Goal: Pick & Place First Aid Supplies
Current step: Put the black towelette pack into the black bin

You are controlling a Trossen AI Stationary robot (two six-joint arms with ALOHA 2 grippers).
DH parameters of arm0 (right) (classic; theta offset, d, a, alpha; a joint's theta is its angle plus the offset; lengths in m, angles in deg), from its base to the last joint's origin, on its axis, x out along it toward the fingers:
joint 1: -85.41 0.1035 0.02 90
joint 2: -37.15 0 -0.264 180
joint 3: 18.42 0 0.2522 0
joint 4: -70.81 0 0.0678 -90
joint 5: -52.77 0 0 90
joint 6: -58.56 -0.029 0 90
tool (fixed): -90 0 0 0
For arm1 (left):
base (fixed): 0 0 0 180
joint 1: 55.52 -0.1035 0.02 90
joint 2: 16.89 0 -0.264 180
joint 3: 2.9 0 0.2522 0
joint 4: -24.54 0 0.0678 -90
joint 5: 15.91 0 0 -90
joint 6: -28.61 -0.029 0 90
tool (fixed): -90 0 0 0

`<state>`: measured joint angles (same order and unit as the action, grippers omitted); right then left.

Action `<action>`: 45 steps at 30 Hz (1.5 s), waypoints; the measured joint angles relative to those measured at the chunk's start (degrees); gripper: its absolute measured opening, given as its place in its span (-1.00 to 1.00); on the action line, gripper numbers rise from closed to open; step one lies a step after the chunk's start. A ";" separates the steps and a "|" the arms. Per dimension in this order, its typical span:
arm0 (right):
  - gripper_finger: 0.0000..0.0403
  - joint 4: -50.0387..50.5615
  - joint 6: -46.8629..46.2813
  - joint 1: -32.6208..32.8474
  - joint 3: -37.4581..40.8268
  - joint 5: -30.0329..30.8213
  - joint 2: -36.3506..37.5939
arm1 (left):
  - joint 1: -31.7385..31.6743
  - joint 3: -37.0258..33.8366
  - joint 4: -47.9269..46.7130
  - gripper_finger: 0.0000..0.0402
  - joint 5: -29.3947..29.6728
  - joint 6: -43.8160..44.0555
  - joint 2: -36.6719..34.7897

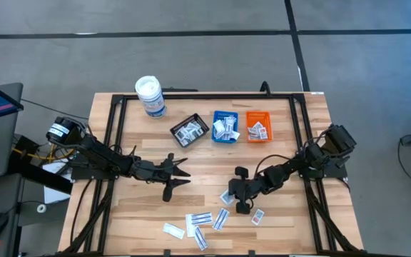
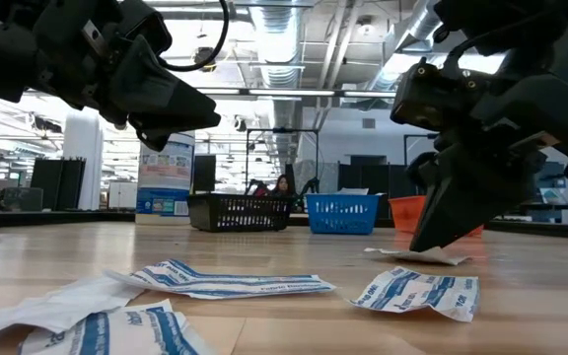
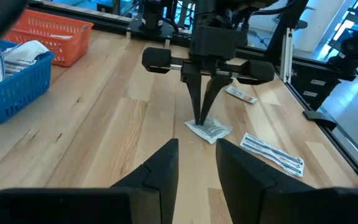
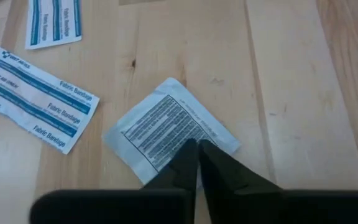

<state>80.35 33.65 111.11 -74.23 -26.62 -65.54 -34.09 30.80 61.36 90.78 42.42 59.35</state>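
Observation:
Several first aid supplies, flat white packets with blue print [image 1: 198, 219], lie loose on the wooden table near its front edge. One white packet with dark print [image 4: 166, 124] lies flat just behind them. My right gripper [image 4: 197, 148] slants down onto it, shut, and shows as well in the high view [image 1: 232, 194]. My left gripper [image 1: 186, 176] hovers level above the table's middle left, open, with nothing between its fingers [image 3: 166, 165]. My right gripper has its two fingertips [image 3: 201, 118] closed together on the dark-printed packet's upper face, close to one edge [image 4: 188, 138]. They come slanting down from the table's right. The packet lies flat on the table. Whether paper sits between the tips does not show.
At the back stand a black tray [image 1: 189, 130], a blue tray [image 1: 225, 126] and an orange tray [image 1: 257, 126], each holding packets. A white round canister [image 1: 150, 96] stands at the far left. A black frame [image 1: 212, 95] borders the table.

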 joint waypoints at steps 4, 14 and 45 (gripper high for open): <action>-0.96 0.05 0.00 0.00 0.00 0.54 -0.03 | 0.00 -0.01 -0.02 -0.46 0.00 0.00 -0.01; -1.00 -0.68 4.85 0.09 -2.23 1.17 2.55 | 0.00 -0.02 -0.02 -0.46 0.00 0.00 0.00; 0.14 -0.48 9.98 -2.66 -2.60 -3.50 3.91 | 0.02 -0.02 -0.02 -0.46 -0.04 0.20 0.00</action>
<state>79.86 43.63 108.45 -76.83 -30.11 -61.63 -34.07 30.78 61.34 90.74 42.61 59.36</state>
